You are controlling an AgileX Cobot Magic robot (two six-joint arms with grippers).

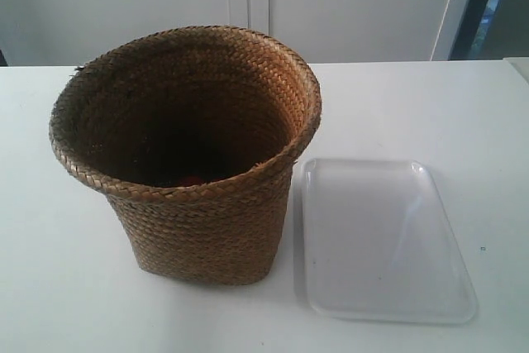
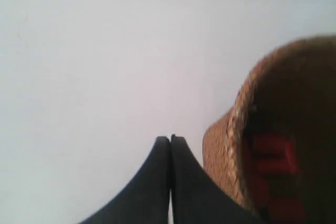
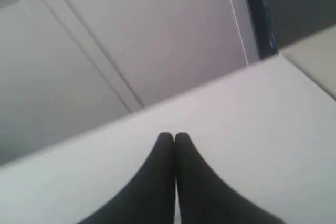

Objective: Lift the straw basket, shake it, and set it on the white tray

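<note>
The straw basket (image 1: 198, 229) stands upright left of centre in the exterior view, on the white table (image 1: 413, 113), with something red (image 1: 192, 179) at its bottom. The white tray (image 1: 380, 245) lies flat just beside it at lower right; whether they touch is unclear. The left gripper (image 2: 170, 139) is near the basket's rim, fingers pressed together, holding nothing. The right gripper (image 3: 174, 136) is likewise closed and empty above bare table.

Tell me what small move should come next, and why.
Probably open the left gripper and ease it to the rim of the straw basket: it is shut and empty, the rim lies close beside it, and the basket stands on the table beside the white tray, unlifted.
</note>
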